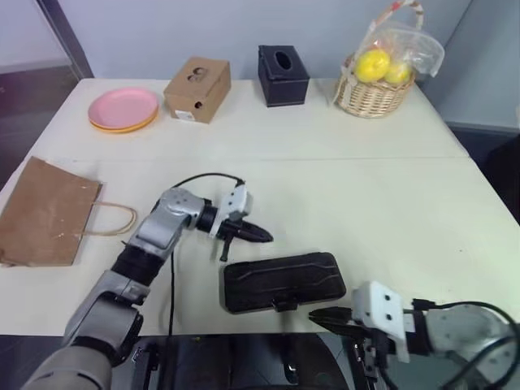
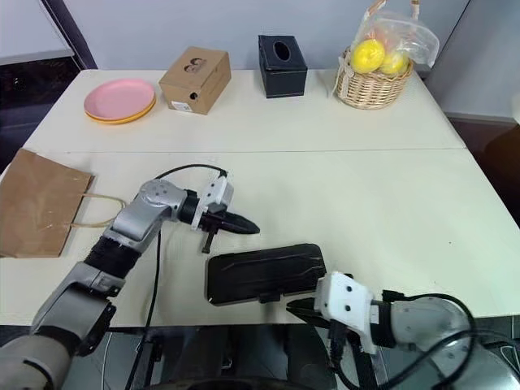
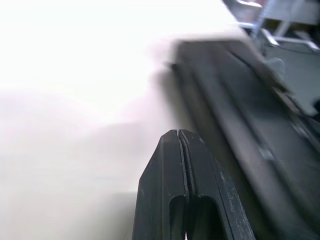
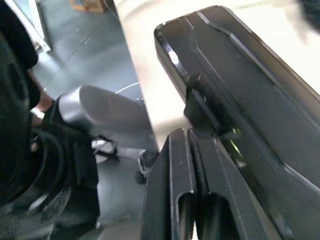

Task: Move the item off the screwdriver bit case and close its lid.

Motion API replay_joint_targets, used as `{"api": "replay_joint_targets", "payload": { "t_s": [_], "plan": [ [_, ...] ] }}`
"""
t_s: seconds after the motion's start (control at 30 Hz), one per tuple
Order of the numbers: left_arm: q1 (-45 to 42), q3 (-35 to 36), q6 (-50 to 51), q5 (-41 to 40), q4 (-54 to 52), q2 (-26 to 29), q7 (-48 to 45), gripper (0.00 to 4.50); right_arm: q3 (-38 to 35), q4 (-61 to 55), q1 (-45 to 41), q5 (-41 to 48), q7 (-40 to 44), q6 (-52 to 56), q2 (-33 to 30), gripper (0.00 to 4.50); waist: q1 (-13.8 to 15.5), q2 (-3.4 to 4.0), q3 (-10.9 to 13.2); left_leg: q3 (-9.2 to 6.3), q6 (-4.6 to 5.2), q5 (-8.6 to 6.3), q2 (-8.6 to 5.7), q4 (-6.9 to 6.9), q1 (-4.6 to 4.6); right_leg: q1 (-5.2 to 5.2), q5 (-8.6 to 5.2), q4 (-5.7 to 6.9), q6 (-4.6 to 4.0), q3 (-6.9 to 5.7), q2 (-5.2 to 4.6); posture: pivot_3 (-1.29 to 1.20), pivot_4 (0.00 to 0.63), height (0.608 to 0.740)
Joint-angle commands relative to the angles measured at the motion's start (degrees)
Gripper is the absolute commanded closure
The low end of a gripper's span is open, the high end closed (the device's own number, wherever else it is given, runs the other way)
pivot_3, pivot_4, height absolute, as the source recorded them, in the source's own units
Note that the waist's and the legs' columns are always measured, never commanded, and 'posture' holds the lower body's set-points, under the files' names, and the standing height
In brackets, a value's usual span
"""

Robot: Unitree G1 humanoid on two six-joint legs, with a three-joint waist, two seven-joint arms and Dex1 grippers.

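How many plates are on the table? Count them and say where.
2: a pink plate stacked on a yellow-orange plate, at the table's far left corner beside the cardboard box. More could be hidden within the stack.

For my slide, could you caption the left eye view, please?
Case closed, paper bag set aside, both grippers shut.

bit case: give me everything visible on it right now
The screwdriver bit case is a flat, dark grey-black plastic rectangle with rounded corners and moulded ridges on top. Its lid is down, so no bits show, and a small black latch tab sits mid-way along the near long edge. It lies flat near the front edge of the white table, long side across the robot. Nothing rests on it. The shut left gripper hovers just behind its left end; the shut right gripper is at the near edge by the latch, contact unclear.
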Motion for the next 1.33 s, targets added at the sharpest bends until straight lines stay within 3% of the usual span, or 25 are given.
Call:
{"api": "replay_joint_targets", "payload": {
  "t_s": [0.03, 0.23, 0.4, 0.53, 0.63, 0.67, 0.77, 0.9, 0.97, 1.03, 1.1, 1.23, 1.33],
  "plan": [
    [-1.03, -2.14, -2.56, 1.85, 1.48, -0.40, -3.91, 4.50, 11.51, 5.61, -3.79, -6.87, -1.33, -5.53, 1.48, 4.45, -0.18, 0.00, -0.01, 0.01, 0.00, 0.00, 0.01, -0.01, 0.01, 0.00, 0.02, 0.01, 0.04, 0.00, 0.02, 0.00, 0.150, 0.740],
    [1.49, -6.29, -3.60, 3.68, -1.44, -1.98, -6.81, 4.50, 17.65, 12.36, -10.45, -14.13, -6.12, -8.52, 3.96, 4.45, 0.03, -0.01, -0.02, -0.02, 0.00, 0.00, 0.01, 0.00, 0.01, -0.01, -0.03, 0.02, -0.06, 0.02, 0.00, 0.00, 0.150, 0.740],
    [4.75, -8.97, -2.37, 4.39, -6.27, -1.43, -8.47, 4.50, 18.23, 19.98, -16.23, -28.97, -18.57, -14.49, 6.28, 4.45, -0.40, -0.16, -0.12, -0.02, 0.00, 0.00, 0.11, -0.01, 0.09, -0.01, -0.02, 0.08, -0.07, 0.02, 0.13, 0.00, 0.150, 0.740],
    [5.95, -8.85, -2.50, 5.20, -6.30, -2.47, -7.27, 4.50, 16.71, 19.74, -15.80, -28.47, -18.28, -15.01, 6.65, 4.45, -0.04, -0.17, -0.23, -0.01, -0.01, 0.01, 0.11, -0.01, 0.15, 0.05, -0.01, 0.15, -0.09, 0.01, 0.15, 0.00, 0.150, 0.740],
    [5.14, -8.07, -5.27, 7.37, -3.03, -2.67, -5.16, 4.50, 15.69, 17.67, -14.27, -23.42, -14.66, -13.56, 6.60, 4.45, 0.05, -0.28, -0.35, -0.01, -0.01, 0.01, 0.11, 0.00, 0.17, 0.10, -0.02, 0.15, -0.12, 0.01, 0.14, 0.00, 0.150, 0.740],
    [4.42, -7.15, -6.26, 8.10, -1.32, -2.31, -4.42, 4.50, 14.88, 16.24, -13.07, -19.99, -12.47, -12.26, 6.15, 4.22, 0.14, -0.28, -0.35, -0.01, -0.01, 0.01, 0.10, 0.00, 0.18, 0.11, -0.02, 0.15, -0.12, 0.01, 0.13, 0.00, 0.150, 0.740],
    [2.06, -3.11, -7.58, 8.40, 2.70, 0.38, -3.77, 3.73, 10.47, 11.49, -9.38, -10.54, -6.64, -8.65, 3.15, 3.23, 0.17, -0.28, -0.35, -0.03, 0.00, 0.01, 0.06, 0.01, 0.15, 0.12, -0.01, 0.14, -0.10, 0.01, 0.07, 0.00, 0.150, 0.740],
    [1.44, 3.47, -7.68, 6.44, 0.61, 8.38, -3.86, 1.74, -1.87, 5.91, -3.80, 2.48, 1.03, -3.76, -2.91, 1.12, -0.26, -0.30, -0.30, -0.08, 0.00, 0.00, 0.08, 0.00, 0.12, 0.04, 0.04, 0.12, -0.01, 0.05, 0.02, 0.00, 0.150, 0.740],
    [3.99, 8.86, -0.33, 0.37, -7.12, 16.09, -7.81, 0.75, -13.63, 4.86, -0.62, 10.83, 7.52, -0.64, -7.07, 0.09, -0.40, -0.28, -0.25, -0.11, 0.00, 0.00, 0.17, -0.03, 0.12, 0.01, 0.06, 0.15, 0.03, 0.03, 0.10, 0.00, 0.150, 0.740],
    [10.22, 16.35, 11.47, -10.42, -18.91, 28.16, -12.68, 0.72, -27.44, 8.33, -0.39, 18.96, 14.36, 3.40, -11.13, 0.03, -1.09, -0.27, -0.14, -0.10, 0.01, -0.01, 0.36, -0.08, 0.12, -0.06, 0.08, 0.18, 0.05, 0.04, 0.15, 0.00, 0.150, 0.740],
    [16.21, 22.83, 18.38, -16.42, -26.82, 34.62, -13.26, 0.72, -34.77, 13.82, -2.81, 23.45, 17.27, 6.37, -14.08, 0.03, -1.46, -0.25, -0.11, -0.09, 0.01, -0.01, 0.48, -0.15, 0.15, -0.05, 0.08, 0.16, 0.05, 0.01, 0.13, 0.00, 0.150, 0.740],
    [29.36, 37.26, 26.16, -21.81, -38.03, 40.26, -10.15, 0.72, -41.72, 25.18, -7.01, 27.52, 24.65, 10.39, -20.46, 0.03, 0.10, 0.18, 0.02, 0.00, 0.00, -0.02, 0.33, -0.14, 0.33, 0.25, -0.06, -0.05, -0.15, -0.02, -0.21, 0.00, 0.150, 0.740],
    [35.49, 43.29, 28.57, -23.21, -41.97, 40.57, -7.18, 0.72, -40.56, 28.70, -8.73, 26.25, 27.03, 8.55, -22.57, 0.03, 0.62, 0.13, 0.04, -0.02, 0.00, -0.02, 0.29, -0.10, 0.31, 0.29, -0.07, -0.12, -0.13, -0.04, -0.22, 0.00, 0.150, 0.740]
  ]
}}
